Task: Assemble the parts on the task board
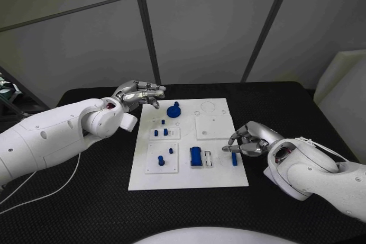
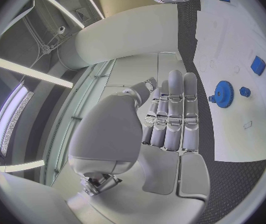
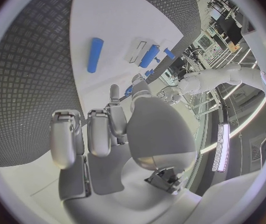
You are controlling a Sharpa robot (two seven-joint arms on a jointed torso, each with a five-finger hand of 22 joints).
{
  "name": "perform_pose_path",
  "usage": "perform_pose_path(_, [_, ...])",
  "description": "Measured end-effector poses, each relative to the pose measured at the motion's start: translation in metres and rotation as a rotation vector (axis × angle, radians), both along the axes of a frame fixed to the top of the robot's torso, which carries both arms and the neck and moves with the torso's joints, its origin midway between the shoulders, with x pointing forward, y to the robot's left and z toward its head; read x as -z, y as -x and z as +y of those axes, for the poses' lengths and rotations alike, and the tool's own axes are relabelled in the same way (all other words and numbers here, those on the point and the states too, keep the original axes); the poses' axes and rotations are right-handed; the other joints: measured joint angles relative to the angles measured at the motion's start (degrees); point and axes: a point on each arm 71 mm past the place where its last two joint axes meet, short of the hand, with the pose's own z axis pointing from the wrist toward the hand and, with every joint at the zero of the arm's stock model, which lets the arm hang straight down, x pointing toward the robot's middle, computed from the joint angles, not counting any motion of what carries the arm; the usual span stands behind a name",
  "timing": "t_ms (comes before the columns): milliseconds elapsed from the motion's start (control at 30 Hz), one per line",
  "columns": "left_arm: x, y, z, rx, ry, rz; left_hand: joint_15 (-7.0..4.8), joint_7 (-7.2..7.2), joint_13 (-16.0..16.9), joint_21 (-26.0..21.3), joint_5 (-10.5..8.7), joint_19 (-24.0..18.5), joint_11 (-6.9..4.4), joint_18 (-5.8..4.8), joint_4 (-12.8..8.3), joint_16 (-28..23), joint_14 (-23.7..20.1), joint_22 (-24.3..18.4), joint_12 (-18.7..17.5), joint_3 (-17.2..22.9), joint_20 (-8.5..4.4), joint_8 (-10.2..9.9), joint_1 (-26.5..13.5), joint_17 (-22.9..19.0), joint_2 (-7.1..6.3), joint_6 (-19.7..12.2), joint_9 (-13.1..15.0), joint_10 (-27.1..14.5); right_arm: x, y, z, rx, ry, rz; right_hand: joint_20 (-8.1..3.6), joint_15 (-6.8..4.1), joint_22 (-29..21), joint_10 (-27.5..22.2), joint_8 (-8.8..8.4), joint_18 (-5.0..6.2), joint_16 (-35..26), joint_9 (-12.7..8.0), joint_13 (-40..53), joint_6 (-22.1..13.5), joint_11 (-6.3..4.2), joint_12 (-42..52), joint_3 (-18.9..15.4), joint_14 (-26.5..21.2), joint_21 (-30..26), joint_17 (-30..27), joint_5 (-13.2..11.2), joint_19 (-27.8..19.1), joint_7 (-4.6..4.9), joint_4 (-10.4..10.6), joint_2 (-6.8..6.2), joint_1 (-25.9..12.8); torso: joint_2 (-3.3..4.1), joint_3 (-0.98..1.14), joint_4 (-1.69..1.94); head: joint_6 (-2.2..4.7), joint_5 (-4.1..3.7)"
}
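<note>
The white task board (image 1: 217,175) lies mid-table. On it a blue gear (image 1: 174,111) sits near the far edge, with two small blue pegs (image 1: 161,132) closer in. Two pegs and a blue block (image 1: 196,156) sit nearer the front. A blue bar (image 1: 234,158) lies flat by the board's right edge. My right hand (image 1: 248,141) hovers well above that bar, fingers curled in and holding nothing; the bar (image 3: 95,55) lies free ahead of it. My left hand (image 1: 139,95) hangs over the board's far-left corner, beside the gear (image 2: 223,91), with nothing in it.
The black table (image 1: 91,201) surrounds the board. A white cable (image 1: 46,188) trails across its left part. A raised white plate (image 1: 211,126) sits on the board right of the pegs. Grey wall panels stand behind the table.
</note>
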Motion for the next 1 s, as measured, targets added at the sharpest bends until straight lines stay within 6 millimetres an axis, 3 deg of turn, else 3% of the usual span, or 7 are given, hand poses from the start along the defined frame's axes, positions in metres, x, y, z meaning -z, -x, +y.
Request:
perform_pose_path(100, [0.001, 0.0, 0.0, 0.001, -0.001, 0.001, 0.0, 0.0, 0.0, 0.0, 0.0, 0.0, 0.0, 0.0, 0.0, 0.0, 0.0, 0.0, 0.0, 0.0, 0.0, 0.0, 0.0, 0.0, 0.0, 0.0, 0.0, 0.0, -0.001, 0.001, -0.01, 0.012, 0.008, -0.004, 0.0, 0.0, 0.0, 0.0, 0.0, 0.0, 0.0, -0.92, 0.0, 0.3, 0.0, 0.0, -0.24, 0.0, 0.0, 0.0, 0.34, 0.0, 0.1, -0.24, 0.38, 0.08, 0.0, 0.0, -0.03, 0.07, -0.56])
perform_pose_path(267, [0.001, 0.001, -0.001, 0.002, -0.001, 0.003, 0.0, 0.0, 0.0, 0.0, 0.0, 0.0, 0.0, 0.0, 0.0, 0.0, 0.0, 0.0, 0.0, 0.0, 0.0, 0.0, 0.0, 0.0, 0.0, 0.0, 0.0, 0.0, -0.002, 0.001, -0.024, 0.033, 0.035, -0.01, 0.0, 0.0, 0.0, 0.0, 0.0, 0.0, 0.0, -2.94, 0.0, 2.02, 0.0, -0.83, -0.82, 0.0, 0.0, 0.0, 4.59, 0.0, -0.4, -0.82, 0.96, 0.68, 0.06, 0.01, -0.04, 0.3, -1.75])
perform_pose_path(400, [0.001, 0.001, 0.0, 0.002, -0.001, 0.003, 0.0, 0.0, 0.0, 0.0, 0.0, 0.0, 0.0, 0.01, 0.0, 0.0, 0.0, 0.0, 0.0, 0.0, 0.0, 0.0, 0.0, 0.0, 0.0, 0.0, 0.0, 0.0, 0.0, 0.0, -0.029, 0.043, 0.061, -0.009, 0.0, 0.0, 0.0, -0.02, 0.0, 0.0, -0.26, -3.96, 0.0, 2.94, -0.01, -1.81, -1.49, 0.0, 0.0, 0.0, 4.89, 0.0, -0.38, -0.72, 0.96, 0.68, 0.12, 0.03, -0.04, 0.42, -2.46])
perform_pose_path(700, [0.002, 0.001, 0.0, 0.002, -0.001, 0.004, 0.0, 0.0, 0.04, 0.0, 0.0, 0.0, 0.0, 0.0, 0.0, 0.0, 0.0, 0.0, 0.0, 0.0, 0.0, 0.0, 0.0, 0.0, 0.0, 0.0, 0.0, 0.0, 0.012, 0.003, -0.026, 0.034, 0.112, 0.029, 0.0, 0.0, 0.0, -0.23, 0.0, 0.01, -0.46, -4.7, -0.5, 4.2, -0.22, -2.51, -2.78, 0.0, -0.25, -0.01, 4.89, 0.0, -0.74, -0.22, 0.93, 0.02, 0.06, 0.0, 0.06, 0.23, -2.98])
perform_pose_path(1000, [0.002, 0.001, 0.001, 0.0, -0.002, 0.004, 0.0, 0.0, 0.15, -0.44, 0.0, 0.21, 0.0, 0.0, 0.0, -0.22, 0.0, -0.16, 0.0, 0.0, 0.21, -0.24, 0.0, 0.0, 0.0, 0.0, 0.1, 0.0, 0.028, 0.01, -0.019, 0.02, 0.141, 0.078, 0.0, 0.0, 0.0, -0.23, 0.01, 0.01, -0.46, -4.79, -1.9, 4.41, -0.21, -2.67, -3.08, 0.0, -0.25, -0.01, 4.89, 0.0, -0.94, 0.07, 0.64, -0.26, 0.05, -0.03, 0.1, 0.11, -2.75])
